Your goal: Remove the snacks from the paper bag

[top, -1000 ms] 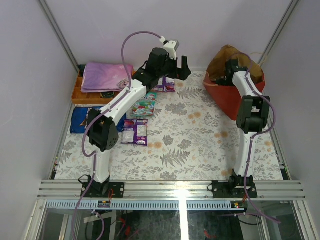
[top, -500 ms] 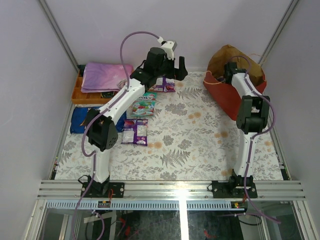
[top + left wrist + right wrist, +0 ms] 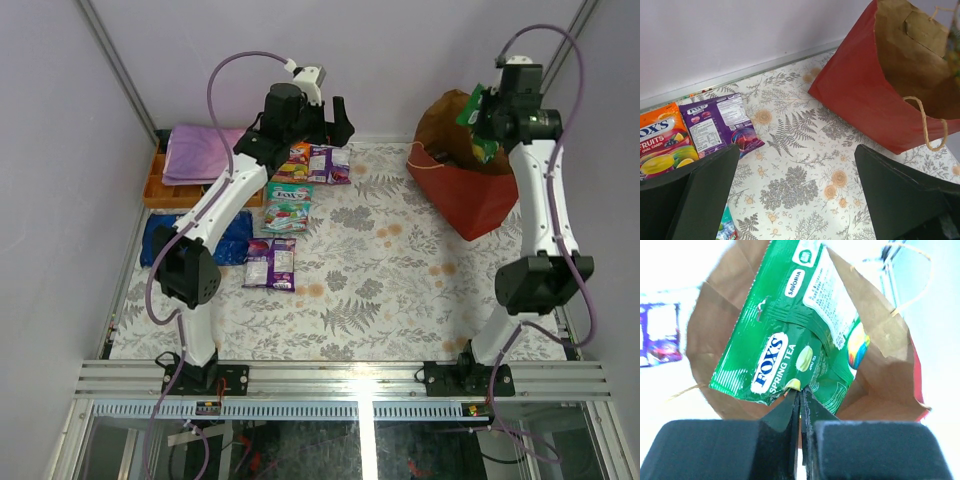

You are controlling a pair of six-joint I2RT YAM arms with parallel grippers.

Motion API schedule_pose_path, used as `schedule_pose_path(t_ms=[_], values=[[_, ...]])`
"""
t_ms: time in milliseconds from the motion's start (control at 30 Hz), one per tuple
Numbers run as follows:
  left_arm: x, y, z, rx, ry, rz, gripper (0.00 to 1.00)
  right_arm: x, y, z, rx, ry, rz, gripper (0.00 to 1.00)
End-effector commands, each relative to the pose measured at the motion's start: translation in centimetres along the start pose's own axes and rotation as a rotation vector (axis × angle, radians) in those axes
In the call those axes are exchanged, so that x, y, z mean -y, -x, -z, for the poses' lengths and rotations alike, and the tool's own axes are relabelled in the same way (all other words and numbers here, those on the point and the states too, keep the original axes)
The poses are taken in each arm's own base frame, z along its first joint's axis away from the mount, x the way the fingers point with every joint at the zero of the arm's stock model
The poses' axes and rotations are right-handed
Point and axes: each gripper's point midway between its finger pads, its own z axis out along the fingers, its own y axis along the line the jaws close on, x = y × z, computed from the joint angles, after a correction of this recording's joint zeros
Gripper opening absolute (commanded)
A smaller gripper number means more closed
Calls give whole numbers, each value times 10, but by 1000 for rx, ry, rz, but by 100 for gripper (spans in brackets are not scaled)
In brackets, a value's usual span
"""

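Observation:
The red paper bag (image 3: 465,195) stands open at the back right, its brown inside (image 3: 880,355) and string handle (image 3: 930,125) showing. My right gripper (image 3: 482,118) hangs above its mouth, shut on a green Fox's snack packet (image 3: 785,340) that dangles over the opening. My left gripper (image 3: 335,122) hovers open and empty above the table's back middle, its fingers (image 3: 700,185) wide apart. On the table lie an orange packet (image 3: 297,160), a purple packet (image 3: 330,163), a green one (image 3: 287,203), another purple one (image 3: 272,262) and a blue Doritos bag (image 3: 160,240).
A folded purple-pink cloth (image 3: 205,152) lies on an orange tray (image 3: 160,190) at the back left. Grey walls close in the floral table (image 3: 400,280) on three sides. A metal rail (image 3: 340,378) with the arm bases runs along the near edge.
My right gripper has closed inside the bag and risen out of it with the green packet. My left arm has drifted a little left and back, still open.

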Motion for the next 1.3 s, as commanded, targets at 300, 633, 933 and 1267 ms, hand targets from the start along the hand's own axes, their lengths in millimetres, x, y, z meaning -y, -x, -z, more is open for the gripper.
schedule_pose_path(t_ms=[300, 633, 933, 1267], values=[[-4, 51, 53, 143, 4, 3, 100, -83, 81, 160, 410, 268, 12, 0], [-99, 76, 124, 248, 271, 81, 100, -238, -57, 138, 180, 497, 64, 0], [-129, 63, 151, 273, 336, 143, 100, -256, -156, 62, -4, 447, -18, 0], [-123, 52, 136, 220, 265, 168, 99, -332, -174, 2, -111, 557, -79, 73]])
